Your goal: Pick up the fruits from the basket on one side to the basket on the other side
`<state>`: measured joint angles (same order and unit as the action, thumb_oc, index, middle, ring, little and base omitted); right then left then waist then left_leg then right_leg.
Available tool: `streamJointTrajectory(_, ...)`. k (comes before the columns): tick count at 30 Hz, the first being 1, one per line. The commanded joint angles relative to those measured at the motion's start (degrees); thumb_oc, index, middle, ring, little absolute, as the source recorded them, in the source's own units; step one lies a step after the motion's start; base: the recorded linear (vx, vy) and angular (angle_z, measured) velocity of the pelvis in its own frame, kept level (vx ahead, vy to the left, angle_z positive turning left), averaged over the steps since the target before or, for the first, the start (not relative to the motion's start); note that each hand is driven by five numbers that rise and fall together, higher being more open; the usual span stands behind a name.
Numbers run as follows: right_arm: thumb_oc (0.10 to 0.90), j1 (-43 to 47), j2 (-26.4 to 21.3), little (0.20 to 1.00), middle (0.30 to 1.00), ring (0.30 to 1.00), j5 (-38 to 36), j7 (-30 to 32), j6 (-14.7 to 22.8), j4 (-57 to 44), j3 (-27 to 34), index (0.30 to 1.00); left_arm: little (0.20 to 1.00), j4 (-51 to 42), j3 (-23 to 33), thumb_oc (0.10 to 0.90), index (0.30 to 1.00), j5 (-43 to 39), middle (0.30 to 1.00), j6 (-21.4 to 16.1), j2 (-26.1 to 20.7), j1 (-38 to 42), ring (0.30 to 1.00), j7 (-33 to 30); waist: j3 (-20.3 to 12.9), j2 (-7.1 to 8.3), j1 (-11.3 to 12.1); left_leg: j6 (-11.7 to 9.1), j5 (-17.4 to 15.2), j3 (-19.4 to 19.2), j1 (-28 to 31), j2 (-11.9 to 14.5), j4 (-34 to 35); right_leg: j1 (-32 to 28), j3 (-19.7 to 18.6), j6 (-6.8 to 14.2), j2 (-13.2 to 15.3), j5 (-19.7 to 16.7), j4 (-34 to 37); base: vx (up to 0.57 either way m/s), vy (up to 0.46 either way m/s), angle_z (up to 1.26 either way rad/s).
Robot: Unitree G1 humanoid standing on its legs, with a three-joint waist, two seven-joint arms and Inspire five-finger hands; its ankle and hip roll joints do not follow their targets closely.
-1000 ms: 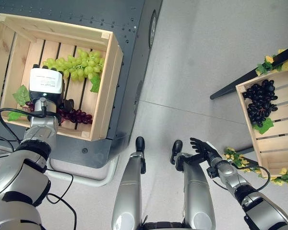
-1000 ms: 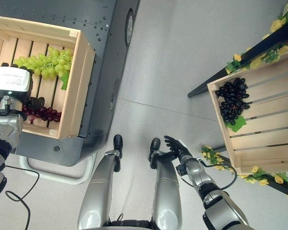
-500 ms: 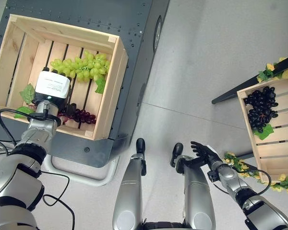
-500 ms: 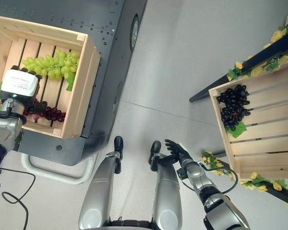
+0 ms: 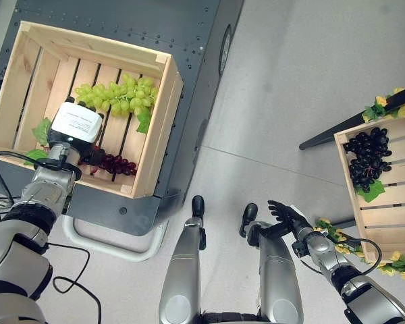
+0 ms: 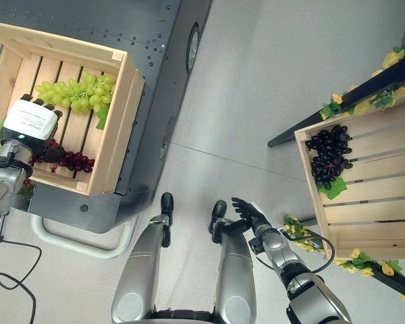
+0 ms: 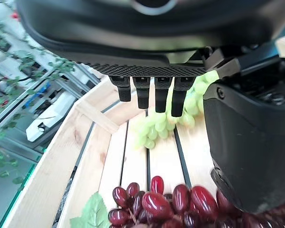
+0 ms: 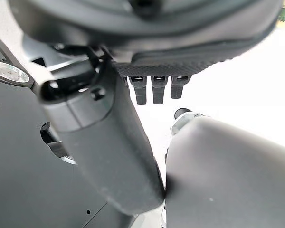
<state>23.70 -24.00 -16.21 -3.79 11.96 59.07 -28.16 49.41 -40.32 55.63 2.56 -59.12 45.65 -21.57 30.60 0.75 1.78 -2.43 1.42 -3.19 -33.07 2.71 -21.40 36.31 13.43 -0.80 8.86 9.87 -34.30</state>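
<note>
dark metal stand on grey floor

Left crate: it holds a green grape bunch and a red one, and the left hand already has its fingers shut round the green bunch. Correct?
Not quite. The left crate does hold the green bunch and the red bunch, but the left wrist view shows the left hand with straight fingers, open above the fruit, holding nothing.

Crate on the robot's left, two grape bunches inside it, one nearer the robot, left hand over them, second crate on the right holding another bunch, right hand low between the crates
</note>
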Motion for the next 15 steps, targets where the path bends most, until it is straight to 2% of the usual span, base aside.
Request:
streamJointTrajectory(1, 0.800, -3.8, -4.3, 0.900, 0.900, 0.900, 0.6, -1.5, 2.8, -0.7, 3.0, 0.900, 0.900, -3.5, 3.3, 0.800, 0.900, 0.4, 0.900, 1.9, -7.3, 1.8, 0.900, 1.6, -0.8, -3.95, 0.4, 2.8, -3.9, -3.3, 2.3, -1.9, -2.2, -5.9, 1.1, 0.8, -0.3, -3.0, 6.1, 0.00, -0.021, 0.05)
streamJointTrajectory(4, 0.800, -4.3, -4.3, 0.900, 0.900, 0.900, 0.5, -1.5, 2.7, -0.5, 3.3, 0.900, 0.900, -5.3, 2.9, 0.800, 0.900, -0.8, 0.900, 2.5, -8.5, 2.3, 0.900, 2.7, -0.8, -4.22, 0.6, 2.7, -3.9, -3.2, 2.6, -2.1, -1.8, -6.2, 1.3, 0.9, -0.1, -2.9, 6.3, 0.00, 0.000, 0.00)
streamJointTrajectory(9, 0.800, -5.4, -4.3, 0.900, 0.900, 0.900, 1.0, -1.9, 3.4, 0.0, 4.0, 0.900, 0.900, -6.4, 4.4, 0.800, 0.900, -1.2, 0.900, 1.5, -10.1, 1.2, 0.900, 3.3, -0.8, -4.85, 1.0, 2.7, -3.4, -2.9, 3.6, -2.4, -0.6, -7.0, 1.5, 1.0, 0.2, -2.8, 6.3, 0.01, -0.014, 0.05)
streamJointTrajectory(15, 0.800, -5.6, -4.0, 0.900, 0.900, 0.900, 1.2, -1.9, 3.0, -0.6, 4.6, 0.900, 0.900, -6.7, 7.5, 0.800, 0.900, -0.5, 0.900, 0.4, -10.0, -3.2, 0.900, 2.7, -0.8, -5.36, 1.6, 2.4, -2.5, -2.3, 5.4, -3.0, 1.4, -8.7, 1.9, 1.1, 0.2, -2.8, 7.2, 0.01, -0.016, 0.03)
